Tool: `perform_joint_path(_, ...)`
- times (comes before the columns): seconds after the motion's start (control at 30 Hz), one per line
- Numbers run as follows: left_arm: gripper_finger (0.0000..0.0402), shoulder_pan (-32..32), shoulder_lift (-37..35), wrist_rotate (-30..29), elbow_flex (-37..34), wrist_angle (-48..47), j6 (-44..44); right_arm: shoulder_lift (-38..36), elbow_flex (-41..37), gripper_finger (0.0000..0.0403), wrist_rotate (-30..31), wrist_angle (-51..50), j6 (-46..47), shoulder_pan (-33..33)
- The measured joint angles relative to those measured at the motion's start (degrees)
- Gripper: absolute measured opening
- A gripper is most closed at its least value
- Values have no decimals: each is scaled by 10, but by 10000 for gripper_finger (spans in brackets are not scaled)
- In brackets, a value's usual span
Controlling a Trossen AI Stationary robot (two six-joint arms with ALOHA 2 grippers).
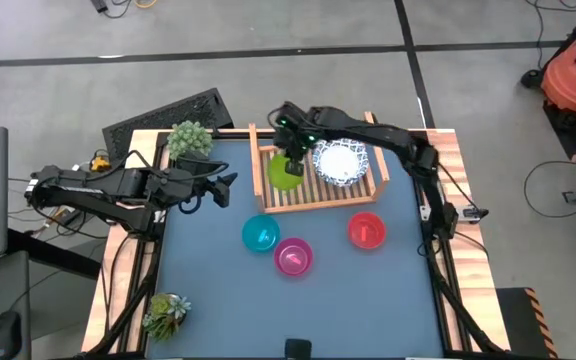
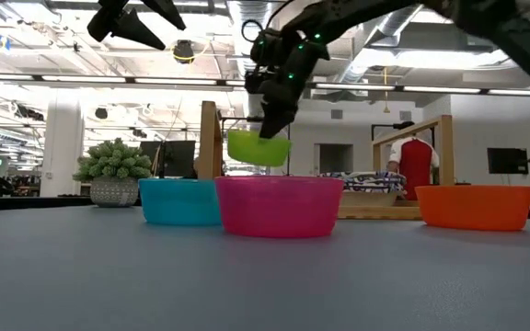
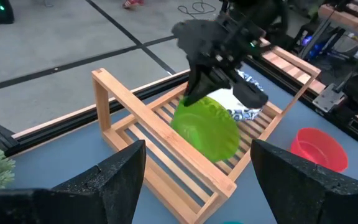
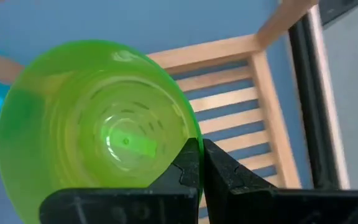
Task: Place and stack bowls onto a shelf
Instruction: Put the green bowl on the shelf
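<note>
My right gripper (image 1: pixel 290 150) is shut on the green bowl (image 1: pixel 286 172) over the left part of the wooden shelf (image 1: pixel 368 190); it also shows in the low view (image 2: pixel 274 124). A stack of white bowls with blue patterned rims (image 1: pixel 340 162) rests on the shelf's slats. The teal bowl (image 1: pixel 260 235), magenta bowl (image 1: pixel 294 256) and red bowl (image 1: pixel 366 230) stand on the blue table, near of the shelf. My left gripper (image 1: pixel 223 185) is open and empty, left of the shelf, pointing toward it. My right gripper pinches the green bowl's rim (image 4: pixel 193 134) at one spot, one finger (image 4: pixel 188 167) on the inner side and one outside. The fingers come from above, pointing down. The bowl (image 2: pixel 258 147) hangs tilted below them, lifted clear above the shelf's slats.
A potted plant (image 1: pixel 190 138) stands at the far left, a black mesh-faced case off the table behind it, and another plant (image 1: pixel 168 312) at the near left corner. The shelf's raised rails (image 3: pixel 114 102) stand at its two ends. A person in red (image 2: pixel 415 165) shows in the room behind.
</note>
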Motion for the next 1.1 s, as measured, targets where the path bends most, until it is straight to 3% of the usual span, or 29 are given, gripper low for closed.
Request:
perform_joint_path(0.23, 274, 0, 0, 5, 0, -19, -9, 80, 93, 23, -19, -64, -9, -32)
perform_joint_path(0.57, 274, 0, 0, 4, 0, -30, -15, 140, 98, 25, -49, -64, -3, -44)
perform_joint_path(1.1, 274, 0, 0, -1, 0, -36, -15, 144, 98, 84, -29, -55, -5, -44)
